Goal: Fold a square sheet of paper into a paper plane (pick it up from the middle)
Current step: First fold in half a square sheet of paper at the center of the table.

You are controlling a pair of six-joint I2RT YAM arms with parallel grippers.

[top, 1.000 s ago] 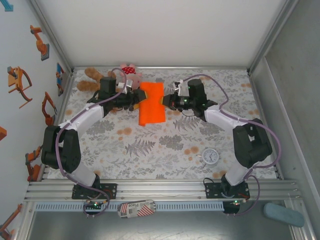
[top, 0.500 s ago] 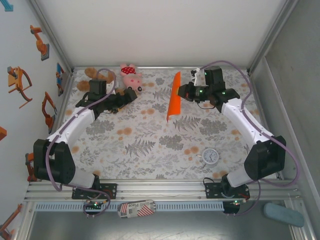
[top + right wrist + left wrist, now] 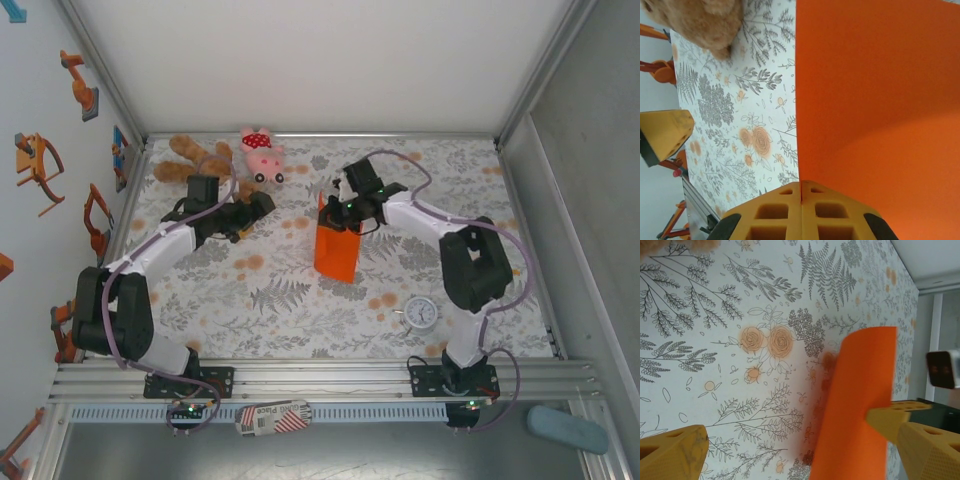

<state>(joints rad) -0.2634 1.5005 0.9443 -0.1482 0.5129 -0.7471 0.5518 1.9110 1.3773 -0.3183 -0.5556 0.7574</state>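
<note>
Top external view: right gripper [image 3: 343,207], shut, dangles the paper [image 3: 336,252] below it; left gripper [image 3: 262,203] gapes empty alongside; next, probably, lay flat and crease.

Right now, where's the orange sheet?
The orange sheet hangs mid-table in the top view, just right of centre, pinched by the right gripper; open left gripper to its left, white clock below-right of it.

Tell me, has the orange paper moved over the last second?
Yes. The square sheet of paper has shifted away from the pink pig toward the white clock, held by the right gripper.
</note>
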